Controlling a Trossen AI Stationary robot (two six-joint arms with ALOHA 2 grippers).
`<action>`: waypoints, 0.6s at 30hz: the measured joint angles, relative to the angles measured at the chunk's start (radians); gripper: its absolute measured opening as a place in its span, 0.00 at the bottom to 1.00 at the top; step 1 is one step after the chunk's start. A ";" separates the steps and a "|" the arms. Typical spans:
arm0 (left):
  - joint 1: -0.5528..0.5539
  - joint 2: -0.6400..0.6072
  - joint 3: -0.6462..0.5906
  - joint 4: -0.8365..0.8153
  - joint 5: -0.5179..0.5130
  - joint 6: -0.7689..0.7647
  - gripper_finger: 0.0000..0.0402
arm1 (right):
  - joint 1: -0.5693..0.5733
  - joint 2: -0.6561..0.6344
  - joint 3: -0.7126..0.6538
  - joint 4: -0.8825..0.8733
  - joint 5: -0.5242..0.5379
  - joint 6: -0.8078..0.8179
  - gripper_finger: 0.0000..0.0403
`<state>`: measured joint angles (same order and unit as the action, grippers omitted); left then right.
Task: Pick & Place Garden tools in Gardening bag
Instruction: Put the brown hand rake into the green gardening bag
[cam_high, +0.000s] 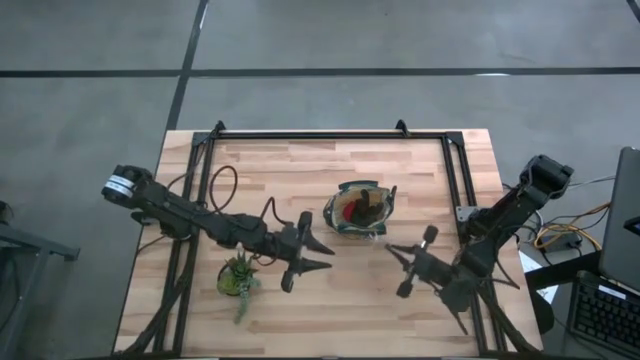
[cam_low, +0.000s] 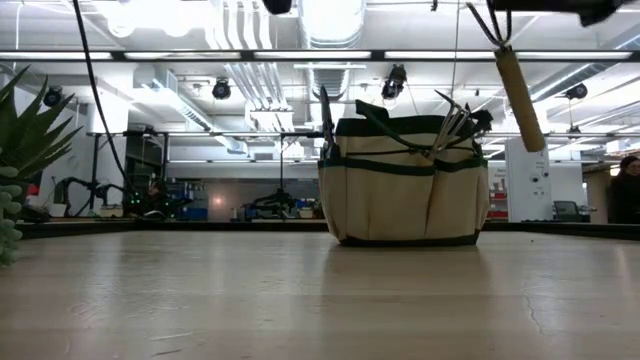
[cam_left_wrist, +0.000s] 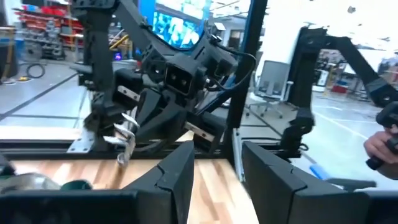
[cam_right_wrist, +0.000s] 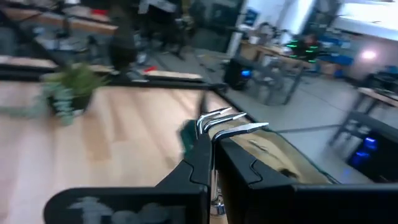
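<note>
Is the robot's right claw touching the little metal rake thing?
Touching. In the right wrist view the right gripper has its dark fingers shut on the wooden-handled, metal-pronged tool; the low view shows that tool hanging above the table.

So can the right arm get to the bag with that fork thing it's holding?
Probably yes. The right gripper holds the pronged tool off the table, close beside the gardening bag, whose top is open. Nothing stands between them; the left gripper waits at the bag's other side, apart from it.
</note>
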<state>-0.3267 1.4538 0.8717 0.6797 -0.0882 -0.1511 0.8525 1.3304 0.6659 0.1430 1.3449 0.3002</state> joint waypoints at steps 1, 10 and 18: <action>0.000 -0.002 -0.007 0.001 -0.009 0.001 0.34 | 0.000 -0.002 -0.018 0.022 0.029 0.000 0.02; 0.000 0.001 -0.012 0.001 -0.030 0.003 0.34 | -0.010 0.005 -0.132 0.176 0.186 0.062 0.02; 0.000 0.001 -0.014 0.000 -0.037 0.028 0.34 | -0.061 0.006 -0.165 0.180 0.204 0.195 0.02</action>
<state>-0.3267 1.4551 0.8574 0.6800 -0.1253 -0.1233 0.7912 1.3365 0.5011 0.3235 1.5490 0.4953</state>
